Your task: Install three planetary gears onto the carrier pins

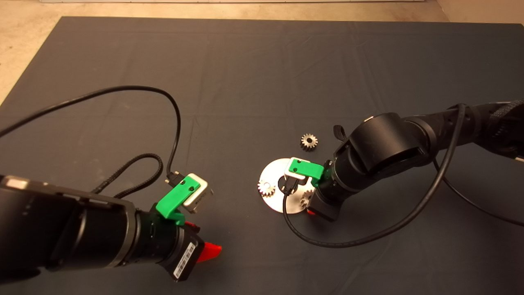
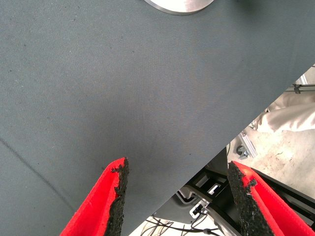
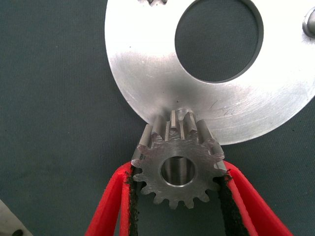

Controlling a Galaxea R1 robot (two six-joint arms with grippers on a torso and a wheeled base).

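Right gripper [image 3: 178,196], jaws pinched on a gear's [image 3: 178,169] toothed flanks over the disc's [image 3: 147,73] near-edge pin — small, stiff, likely slippery steel; left gripper [image 2: 177,196] gapes empty, near-left.

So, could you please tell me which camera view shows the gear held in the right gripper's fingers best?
The right wrist view: the held gear fills it, clamped between the right gripper fingers above the disc rim, over a pin. The head view shows only a sliver of it behind the arm. The left wrist view shows only the disc's edge, not the gear.
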